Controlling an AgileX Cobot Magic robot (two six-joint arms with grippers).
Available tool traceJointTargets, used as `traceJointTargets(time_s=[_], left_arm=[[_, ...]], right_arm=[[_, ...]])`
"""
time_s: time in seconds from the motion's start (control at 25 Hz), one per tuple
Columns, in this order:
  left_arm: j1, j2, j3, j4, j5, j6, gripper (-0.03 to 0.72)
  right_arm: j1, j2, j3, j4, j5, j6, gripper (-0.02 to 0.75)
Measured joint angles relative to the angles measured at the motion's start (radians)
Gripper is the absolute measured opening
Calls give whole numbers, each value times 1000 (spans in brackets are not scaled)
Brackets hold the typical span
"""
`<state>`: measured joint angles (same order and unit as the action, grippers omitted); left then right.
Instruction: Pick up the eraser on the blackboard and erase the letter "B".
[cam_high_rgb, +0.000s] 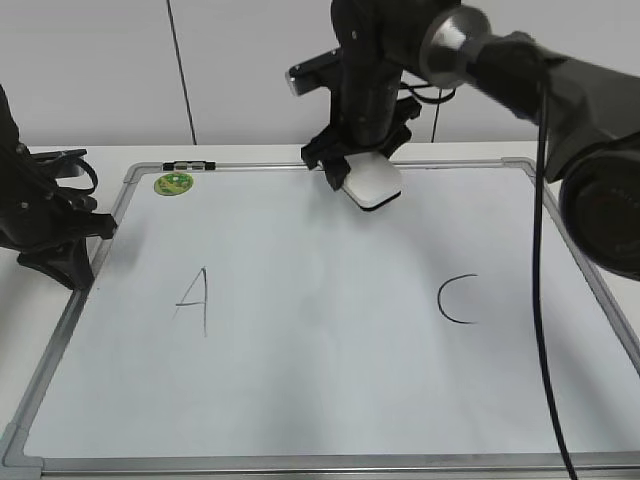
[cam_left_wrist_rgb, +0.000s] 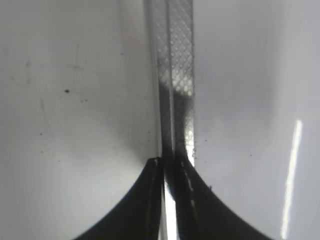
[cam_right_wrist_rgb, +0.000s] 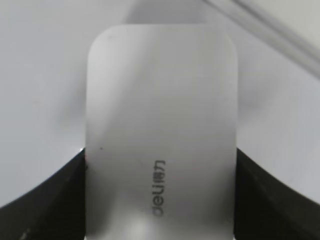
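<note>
The white eraser (cam_high_rgb: 372, 184) is held in my right gripper (cam_high_rgb: 350, 170) near the top middle of the blackboard (cam_high_rgb: 320, 400); I cannot tell if it touches the surface. In the right wrist view the eraser (cam_right_wrist_rgb: 160, 130) fills the frame between the two black fingers, with grey lettering on its top. The board shows a handwritten "A" (cam_high_rgb: 193, 300) and a "C" (cam_high_rgb: 457, 299). No letter "B" shows between them. My left gripper (cam_high_rgb: 75, 262) is shut and empty, at the board's left frame (cam_left_wrist_rgb: 175, 75).
A small round green magnet (cam_high_rgb: 173, 184) and a black marker (cam_high_rgb: 189, 165) lie at the board's top left corner. A black cable (cam_high_rgb: 540, 300) hangs down from the right arm over the board's right side.
</note>
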<state>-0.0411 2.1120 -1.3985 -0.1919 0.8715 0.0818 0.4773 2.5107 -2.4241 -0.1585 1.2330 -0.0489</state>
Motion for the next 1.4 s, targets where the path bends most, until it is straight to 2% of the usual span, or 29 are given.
traceJointTargets(time_s=[0.24, 0.56, 0.68, 0.88, 1.0, 1.12, 1.16, 1.24, 1.4], left_arm=[[0, 0, 0, 2, 0, 0, 45], [0, 0, 0, 4, 0, 0, 45], [0, 0, 0, 4, 0, 0, 45], [0, 0, 0, 4, 0, 0, 45], [0, 0, 0, 6, 0, 0, 45], [0, 0, 0, 6, 0, 0, 45], [0, 0, 0, 6, 0, 0, 45], [0, 0, 0, 6, 0, 0, 45], [0, 0, 0, 6, 0, 0, 46]], right_arm=[[0, -100, 36, -3, 4, -13, 539], [-12, -220, 248, -9, 8, -25, 539], [-40, -268, 332, -9, 8, -26, 539], [-137, -403, 553, 8, -4, -16, 538], [-178, -484, 689, 8, -69, 7, 538], [-239, -599, 928, 10, -223, 69, 538], [-242, -604, 940, 13, -231, 76, 538], [-291, -659, 1089, 27, -341, 108, 538], [-376, -686, 1218, 41, -428, 121, 538]])
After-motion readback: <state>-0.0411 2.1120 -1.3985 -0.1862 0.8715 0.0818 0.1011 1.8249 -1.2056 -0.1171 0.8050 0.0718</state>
